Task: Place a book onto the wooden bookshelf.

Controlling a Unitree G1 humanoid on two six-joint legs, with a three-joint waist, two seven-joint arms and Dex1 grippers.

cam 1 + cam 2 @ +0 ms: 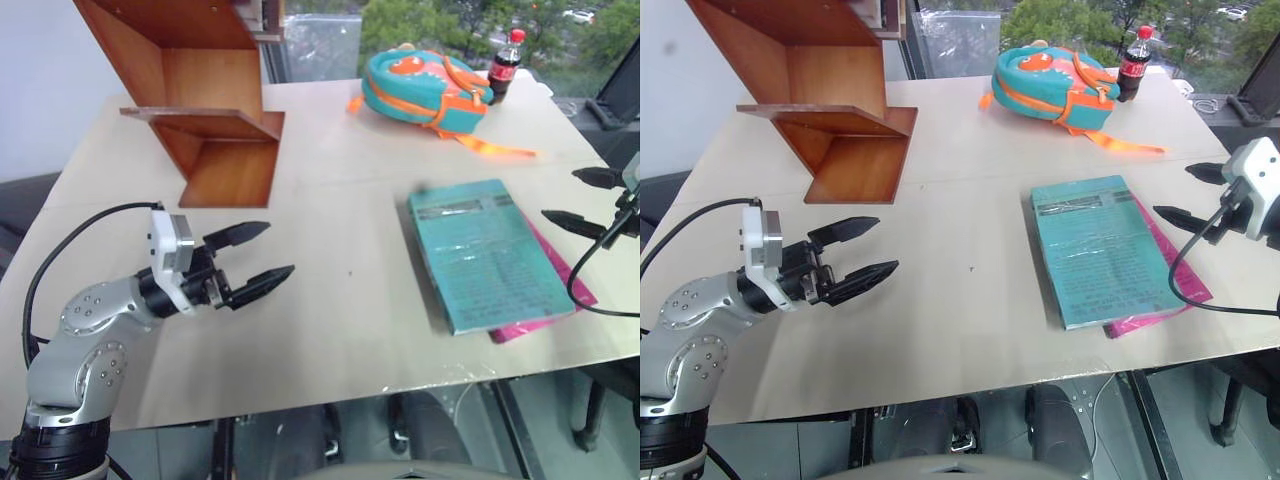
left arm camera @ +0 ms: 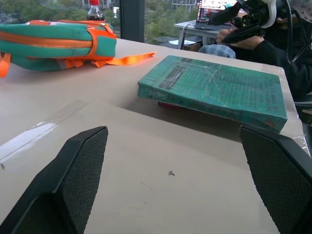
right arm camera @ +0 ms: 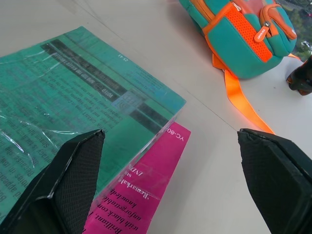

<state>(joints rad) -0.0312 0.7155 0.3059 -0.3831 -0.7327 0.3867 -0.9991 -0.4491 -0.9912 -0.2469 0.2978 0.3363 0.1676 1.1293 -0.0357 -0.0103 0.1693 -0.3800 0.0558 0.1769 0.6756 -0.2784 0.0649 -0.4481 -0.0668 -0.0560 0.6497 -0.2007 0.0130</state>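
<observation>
Lying beside right pincer (image 1: 1185, 192): book (image 1: 1105, 250).

Counting now: two books, teal book (image 1: 487, 252) over magenta-pink book (image 1: 548, 300); one wooden bookshelf (image 1: 205, 100); one backpack (image 1: 420, 90); one cola bottle (image 1: 504, 66).

Bare tabletop (image 1: 340, 300) is lying open between the left claw (image 1: 262, 254) and the teal book (image 1: 488, 255), giving unobstructed passage. The wooden bookshelf (image 1: 205, 110) is occupying the far left corner. A backpack (image 1: 420, 88) and bottle (image 1: 503, 66) are blocking the far edge beyond the book.
</observation>
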